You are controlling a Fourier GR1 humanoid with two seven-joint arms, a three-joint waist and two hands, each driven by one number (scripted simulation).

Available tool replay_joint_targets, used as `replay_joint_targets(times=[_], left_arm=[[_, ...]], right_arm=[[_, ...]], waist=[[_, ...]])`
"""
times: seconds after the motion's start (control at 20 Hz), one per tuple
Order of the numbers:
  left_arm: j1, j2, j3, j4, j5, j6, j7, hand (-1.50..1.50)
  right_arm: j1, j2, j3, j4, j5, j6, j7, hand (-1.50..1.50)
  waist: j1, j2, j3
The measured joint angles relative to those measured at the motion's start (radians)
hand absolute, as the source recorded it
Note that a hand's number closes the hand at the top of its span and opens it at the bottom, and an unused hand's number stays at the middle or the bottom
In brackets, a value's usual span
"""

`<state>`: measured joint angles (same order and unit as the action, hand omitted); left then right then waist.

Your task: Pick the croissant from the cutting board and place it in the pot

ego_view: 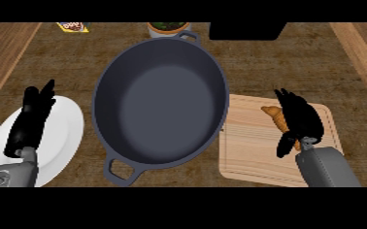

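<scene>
Fingers (297, 107) of my right hand (301, 121) curl over croissant (275, 115), on board (251, 150); lift and pot (161, 102) drop left. Left hand (28, 121) relaxed.

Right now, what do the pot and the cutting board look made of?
Pot: likely cast iron or enamelled metal, going by its dark blue-grey matte surface with a soft sheen. Cutting board: light wood, unvarnished by the look, with pale grain lines.

Matt dark-grey metal pot (161, 102), pale smooth-grained wooden cutting board (251, 150), glossy white plate (64, 126), rough brown counter (301, 68).
</scene>
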<state>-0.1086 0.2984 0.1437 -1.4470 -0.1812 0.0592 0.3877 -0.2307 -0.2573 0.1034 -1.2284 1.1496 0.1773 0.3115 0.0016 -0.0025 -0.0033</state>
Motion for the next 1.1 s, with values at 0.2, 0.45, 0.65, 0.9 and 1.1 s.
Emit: replay_joint_targets(times=[0.2, 0.45, 0.65, 0.9, 1.1], left_arm=[[0.002, -0.009, 0.010, 0.003, -0.008, -0.007, -0.008, 0.00], [-0.003, -0.009, 0.021, 0.019, -0.015, -0.012, -0.016, 0.00], [-0.009, -0.010, 0.026, 0.018, -0.017, -0.018, -0.010, 0.00], [-0.002, -0.018, 0.023, -0.024, -0.025, -0.020, 0.020, 0.00], [0.012, -0.020, 0.035, -0.012, -0.020, -0.026, -0.005, 0.00]], right_arm=[[-0.007, 0.003, -0.012, 0.023, 0.000, -0.013, -0.043, 1.50], [-0.012, -0.009, 0.009, 0.039, 0.052, -0.091, -0.094, 1.50], [-0.003, -0.014, 0.025, 0.030, 0.097, -0.147, -0.113, 1.50], [0.026, -0.012, 0.038, -0.055, 0.143, -0.181, -0.095, 1.50], [0.101, -0.017, 0.034, -0.179, 0.162, -0.178, -0.051, 1.50]], waist=[[-0.001, -0.002, -0.002], [-0.001, -0.003, -0.004], [-0.002, -0.004, -0.005], [-0.003, -0.003, -0.002], [-0.006, -0.001, 0.000]])
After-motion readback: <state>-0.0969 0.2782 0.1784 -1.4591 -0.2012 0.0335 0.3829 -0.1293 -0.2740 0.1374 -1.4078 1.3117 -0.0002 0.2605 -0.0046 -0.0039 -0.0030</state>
